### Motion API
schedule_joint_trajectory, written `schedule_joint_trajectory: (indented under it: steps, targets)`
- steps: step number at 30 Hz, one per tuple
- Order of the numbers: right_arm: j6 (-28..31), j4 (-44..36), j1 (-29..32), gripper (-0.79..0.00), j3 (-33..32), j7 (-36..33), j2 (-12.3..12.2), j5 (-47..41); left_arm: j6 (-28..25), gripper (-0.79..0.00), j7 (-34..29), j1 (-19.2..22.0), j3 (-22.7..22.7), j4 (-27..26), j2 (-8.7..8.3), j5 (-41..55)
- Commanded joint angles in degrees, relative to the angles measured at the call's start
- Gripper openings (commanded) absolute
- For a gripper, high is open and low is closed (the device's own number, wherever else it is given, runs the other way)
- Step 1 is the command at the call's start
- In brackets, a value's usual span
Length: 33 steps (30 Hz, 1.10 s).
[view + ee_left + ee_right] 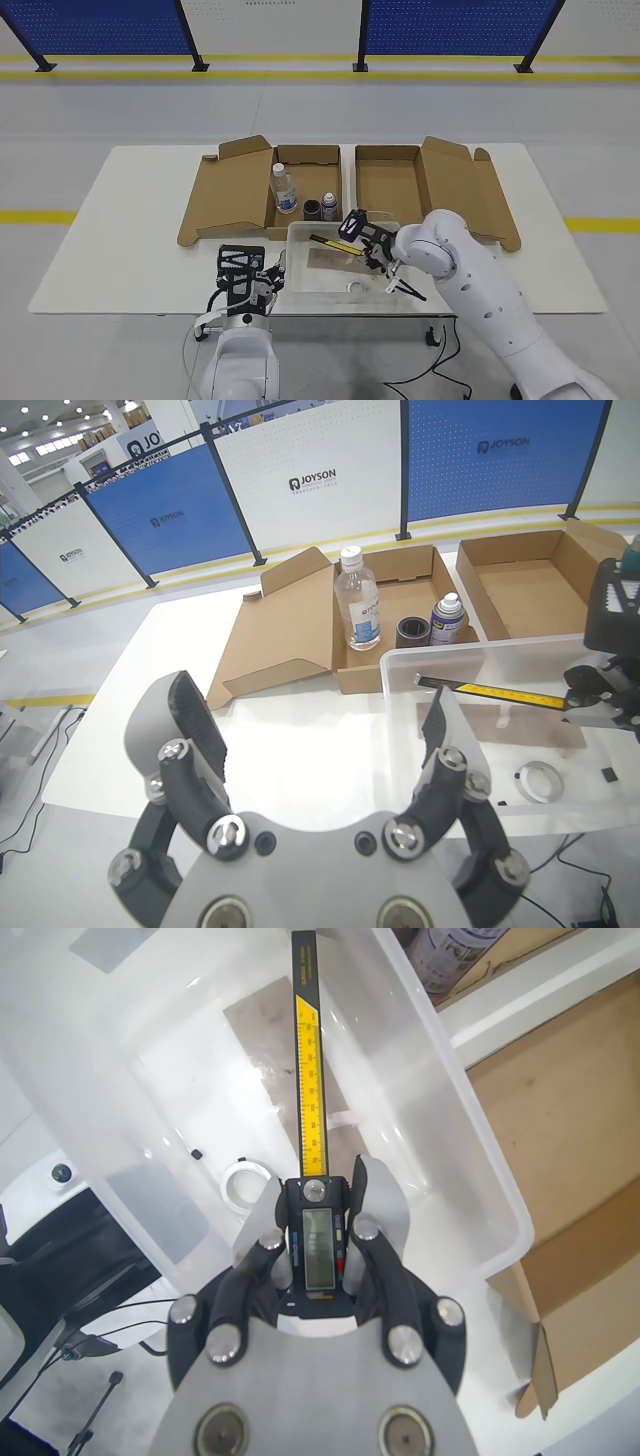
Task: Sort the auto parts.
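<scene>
Pick-out step: our right fingers (385,1193) clamp the black-and-yellow digital caliper (310,1078) over the clear plastic bin (450,1053). Our left fingers (195,710) gape wide at its nine o'clock. Next, we judge, it goes to the empty brown cardboard box (388,190) at one o'clock.

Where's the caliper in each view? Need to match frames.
Top view: caliper angled over the clear bin's far half, in the right gripper.
Left wrist view: caliper's yellow beam spans the bin, beyond its near wall.
Right wrist view: caliper clamped in the right gripper, beam stretching out over the bin.
Shared landmark: metal ring on the bin floor.
</scene>
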<state>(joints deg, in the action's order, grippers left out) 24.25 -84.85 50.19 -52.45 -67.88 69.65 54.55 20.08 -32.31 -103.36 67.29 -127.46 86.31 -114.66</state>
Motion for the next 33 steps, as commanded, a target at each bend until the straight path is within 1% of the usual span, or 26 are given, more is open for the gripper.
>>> schedule_joint_trajectory:
  steps: [1, 11, 23, 33]
  targets:
    - [-0.06, -0.52, 0.25, -0.785, -0.47, 0.07, -0.18, 0.0, 0.0, 0.0, 0.0, 0.0, 0.0, 0.0, 0.0, 0.0]
    - [-0.47, -2.97, 1.26, -0.785, -2.58, 1.4, -0.9, -0.54, 0.0, 0.0, 0.0, 0.0, 0.0, 0.0, 0.0, 0.0]
    - [-1.33, -5.24, 1.61, -0.785, -2.96, 1.12, -1.28, -1.38, 0.0, 0.0, 0.0, 0.0, 0.0, 0.0, 0.0, 0.0]
    - [-2.47, -9.71, 2.41, -0.785, -5.36, 0.44, -2.03, -2.15, 0.0, 0.0, 0.0, 0.0, 0.0, 0.0, 0.0, 0.0]
